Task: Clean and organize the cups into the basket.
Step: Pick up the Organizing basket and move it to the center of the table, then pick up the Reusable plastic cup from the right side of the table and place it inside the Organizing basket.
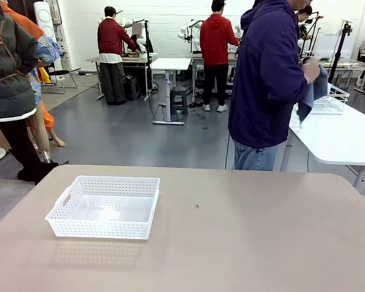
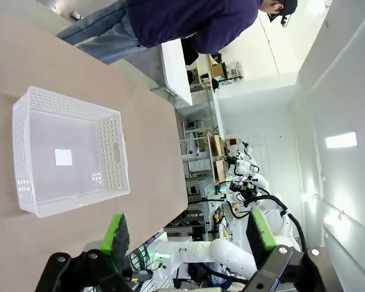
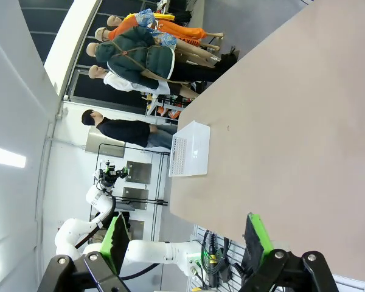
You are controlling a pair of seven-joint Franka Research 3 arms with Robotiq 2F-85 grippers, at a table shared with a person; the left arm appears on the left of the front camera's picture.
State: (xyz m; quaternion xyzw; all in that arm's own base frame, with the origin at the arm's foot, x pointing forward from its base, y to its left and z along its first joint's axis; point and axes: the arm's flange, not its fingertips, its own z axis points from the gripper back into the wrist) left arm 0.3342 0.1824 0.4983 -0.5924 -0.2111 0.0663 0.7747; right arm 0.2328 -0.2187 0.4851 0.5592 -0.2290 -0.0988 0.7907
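One basket (image 1: 100, 228), white plastic, shallow and rectangular, with fine lattice walls and a flared rim, sat on the left part of the smooth tan desk (image 1: 249, 243). Two hands, the left hand (image 2: 187, 228) and right hand (image 3: 185, 228), stood spread wide on green pads, holding nothing.

Basket on the table's left half, person beyond the far edge
The basket (image 1: 100, 229) sits upright on the table (image 1: 249, 243), left of the middle. A small speck (image 1: 197, 207) lies on the tabletop to its right, apart from it. Behind the far edge, right of the middle, stands a person (image 1: 267, 79), beside a second table (image 1: 347, 140) farther right, on which a wire basket (image 1: 331, 102) rests
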